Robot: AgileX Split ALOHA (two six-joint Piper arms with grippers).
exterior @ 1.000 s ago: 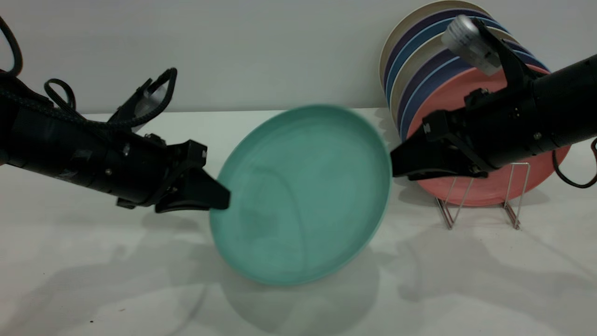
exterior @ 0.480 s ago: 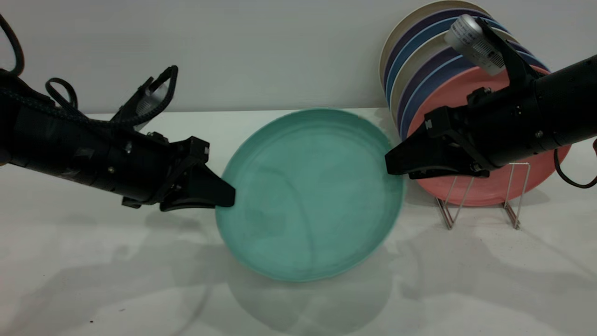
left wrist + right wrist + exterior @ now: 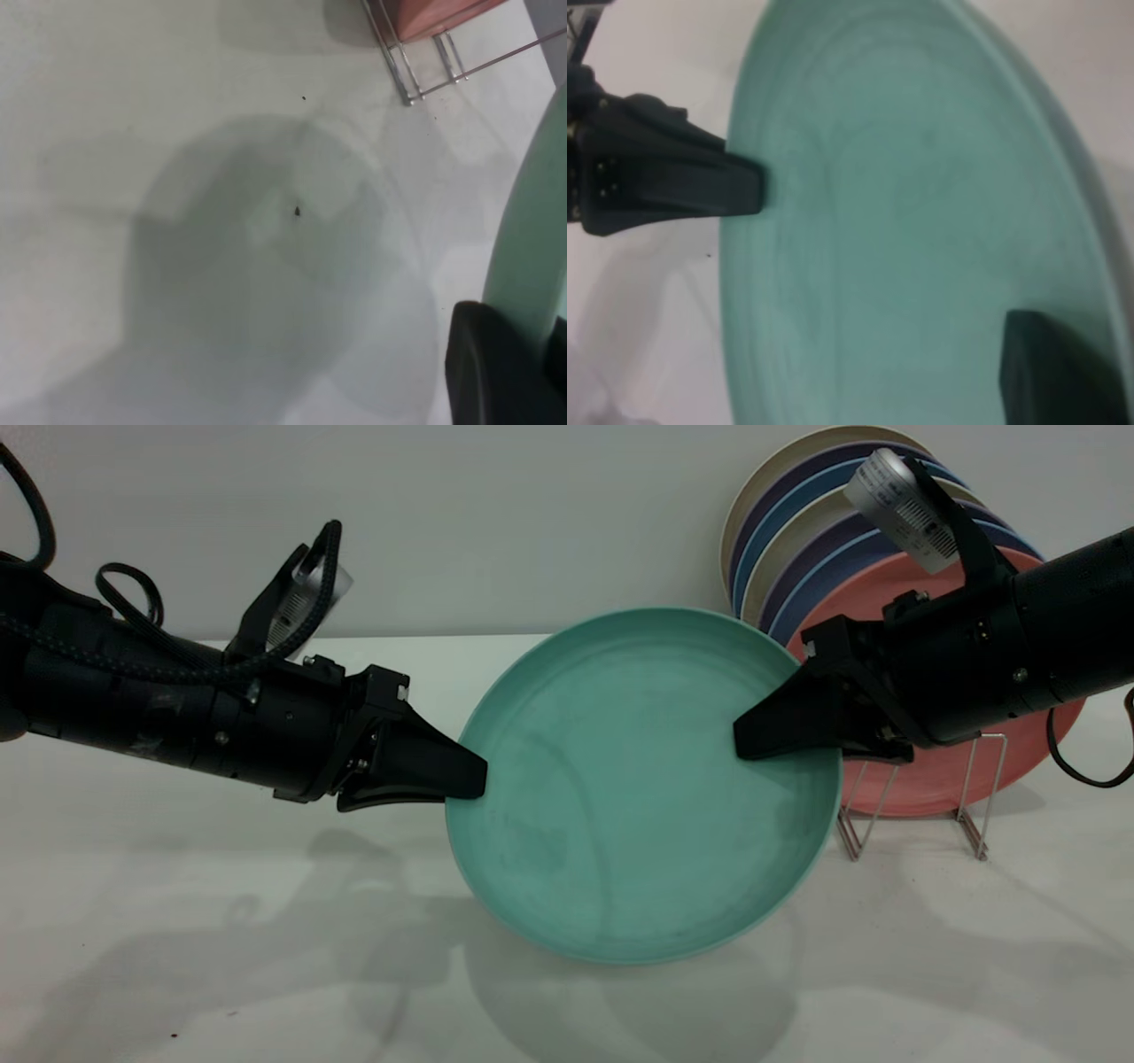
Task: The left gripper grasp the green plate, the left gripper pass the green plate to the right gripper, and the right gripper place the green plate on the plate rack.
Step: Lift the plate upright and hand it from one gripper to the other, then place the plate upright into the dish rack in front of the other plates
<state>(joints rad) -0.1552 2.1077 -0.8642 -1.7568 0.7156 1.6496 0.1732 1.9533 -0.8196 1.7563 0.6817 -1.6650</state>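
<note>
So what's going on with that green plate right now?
Left gripper shut on green plate, held in the air. Right gripper over the opposite rim, grip unclear. Plate rack behind, already holding plates.

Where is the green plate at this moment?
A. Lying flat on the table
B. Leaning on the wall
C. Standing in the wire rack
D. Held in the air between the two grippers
D: the green plate hangs above its shadow on the table, the left gripper at one rim and the right gripper at the opposite rim.
</note>
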